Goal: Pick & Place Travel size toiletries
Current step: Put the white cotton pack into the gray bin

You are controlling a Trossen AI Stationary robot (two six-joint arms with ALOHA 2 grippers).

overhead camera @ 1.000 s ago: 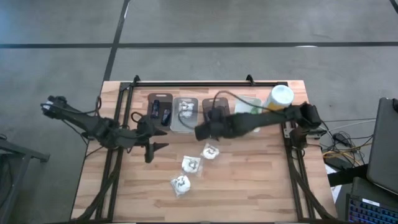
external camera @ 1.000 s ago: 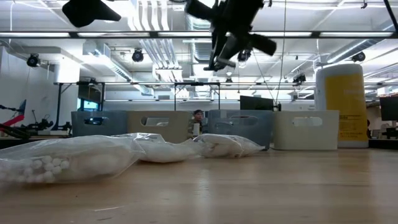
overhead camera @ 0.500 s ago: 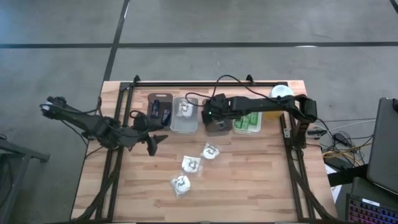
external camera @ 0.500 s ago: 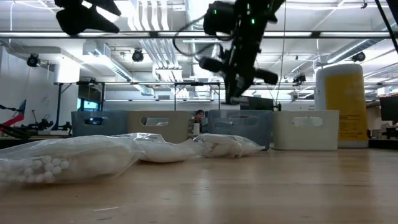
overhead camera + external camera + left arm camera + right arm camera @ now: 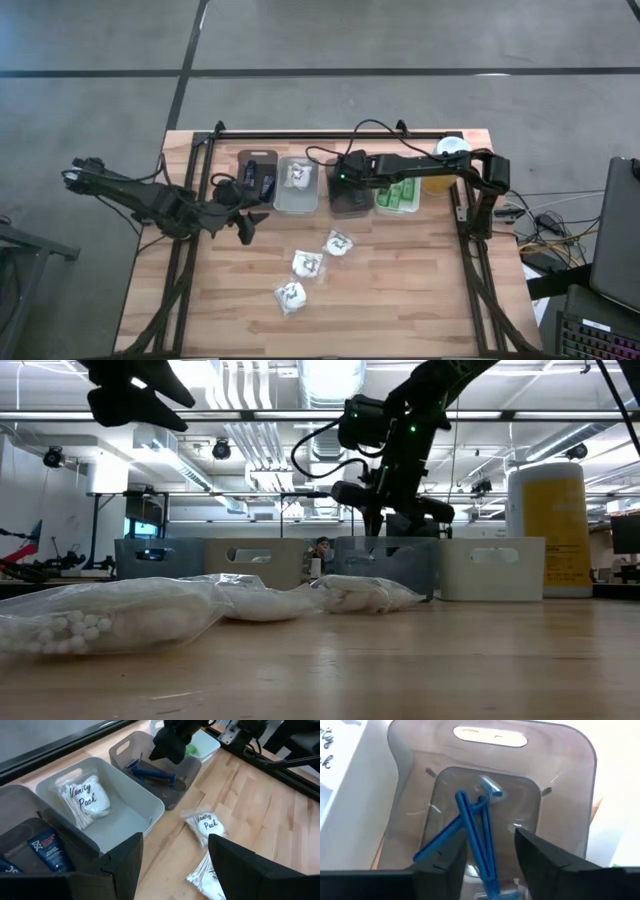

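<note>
My right gripper (image 5: pixel 345 185) hangs open over the third, dark grey tray (image 5: pixel 490 735). Several blue razors (image 5: pixel 470 832) lie crossed on that tray's floor, below and between the fingers. My left gripper (image 5: pixel 248 224) is open and empty, held above the table at the left; it also shows in its wrist view (image 5: pixel 172 855). Three white packets (image 5: pixel 338 242) (image 5: pixel 307 264) (image 5: pixel 290 295) lie on the table. Another packet (image 5: pixel 85 800) lies in the white tray. Dark tubes (image 5: pixel 47 852) lie in the leftmost tray, and green bottles (image 5: pixel 400 192) lie in the rightmost.
The four trays (image 5: pixel 298 196) stand side by side along the table's far edge. A tall yellow bottle with a white cap (image 5: pixel 452 152) stands at the far right beside them. Black frame rails run along the table's left, right and far sides.
My right gripper has gone from above the middle of the table toward the far edge and down, and now hangs over the dark grey tray. My left gripper has stayed almost where it was.
</note>
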